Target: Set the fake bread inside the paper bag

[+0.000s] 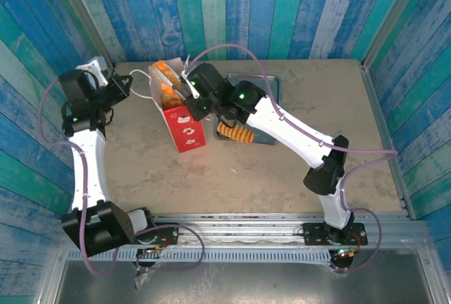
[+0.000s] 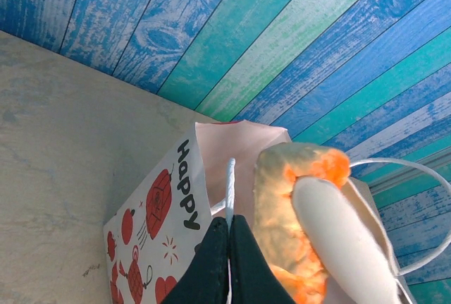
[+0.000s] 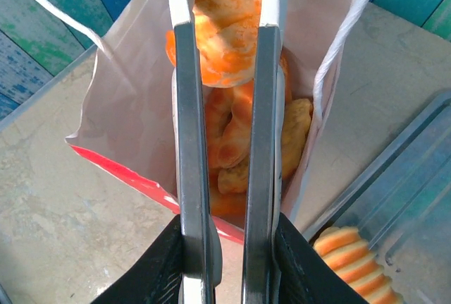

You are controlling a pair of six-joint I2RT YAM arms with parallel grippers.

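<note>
The right gripper (image 1: pixel 187 84) hung over the mouth of the paper bag (image 1: pixel 184 129), its fingers pinching a croissant (image 3: pixel 225 36) just above the opening. Several pastries (image 3: pixel 243 142) already lay inside the bag. The left gripper (image 2: pixel 228 232) had its fingers pressed together on the bag's cord handle (image 2: pixel 230 184). Beside the bag, one ridged loaf (image 1: pixel 236 133) lay on the tray (image 1: pixel 273 85), not yet bagged. Most seemed done: this piece to drop, then the loaf.
</note>
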